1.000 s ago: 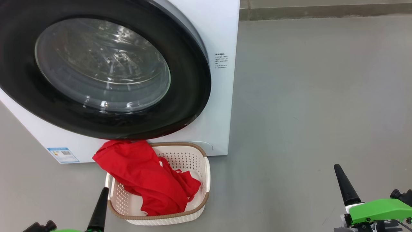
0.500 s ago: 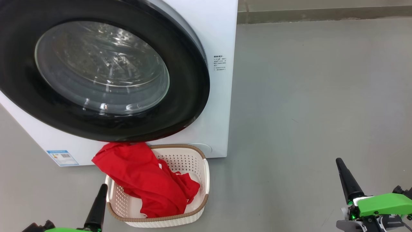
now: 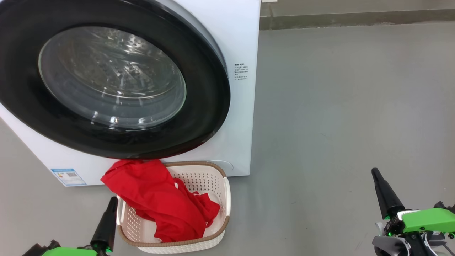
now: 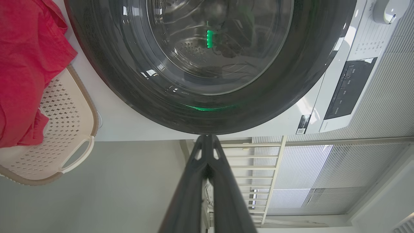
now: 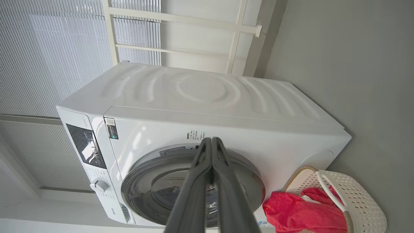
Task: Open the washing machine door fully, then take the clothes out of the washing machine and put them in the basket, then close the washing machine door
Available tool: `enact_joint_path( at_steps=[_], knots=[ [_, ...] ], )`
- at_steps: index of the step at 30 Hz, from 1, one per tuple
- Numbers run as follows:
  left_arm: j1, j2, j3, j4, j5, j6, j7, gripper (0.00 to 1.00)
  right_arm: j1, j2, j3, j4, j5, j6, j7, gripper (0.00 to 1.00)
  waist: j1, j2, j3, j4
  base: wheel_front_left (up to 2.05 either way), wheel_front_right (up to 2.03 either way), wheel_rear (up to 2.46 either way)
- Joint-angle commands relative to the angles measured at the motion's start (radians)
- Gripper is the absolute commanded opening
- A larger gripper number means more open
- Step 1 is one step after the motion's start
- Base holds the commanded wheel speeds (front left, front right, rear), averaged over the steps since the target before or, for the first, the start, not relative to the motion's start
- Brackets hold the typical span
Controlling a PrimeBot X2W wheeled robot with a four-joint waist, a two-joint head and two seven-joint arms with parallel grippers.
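Seeing door (image 3: 199,117) looking shut flush on washing machine (image 3: 241,42), so job probably wrapped. Spotting clothes (image 3: 160,202) heaped in basket (image 3: 209,181) just below door, draped over rim, short drop spot. Noting left hand (image 3: 112,202), right hand (image 3: 375,174) both clenched, empty, parked low, clear of swing.

The basket (image 3: 201,179) stands on the floor (image 3: 337,124) just before the washing machine (image 3: 242,117), below the washing machine door (image 3: 202,106). The clothes (image 3: 160,199) lie in the basket and hang over its far left rim.
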Motion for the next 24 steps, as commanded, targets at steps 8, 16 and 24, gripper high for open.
enact_joint_path(
  at_steps=[8, 16, 24],
  knots=[
    [-0.041, 0.009, 0.039, -0.028, -0.012, -0.006, 0.009, 0.0, -0.051, -0.014, 0.01, -0.031, 0.008, 0.001, 0.008, 0.0, 0.0, 0.0, 0.0, 0.0, 0.0, 0.0, 0.0],
    [-0.041, 0.008, 0.04, -0.028, -0.011, -0.006, 0.01, 0.0, -0.051, -0.012, 0.007, -0.031, 0.006, 0.001, 0.01, 0.0, 0.0, 0.0, 0.0, 0.0, 0.0, 0.0, 0.0],
    [-0.041, 0.008, 0.041, -0.028, -0.011, -0.006, 0.011, 0.0, -0.052, -0.01, 0.004, -0.031, 0.003, 0.001, 0.012, 0.0, 0.0, 0.0, 0.0, 0.0, 0.0, 0.0, 0.0]
  ],
)
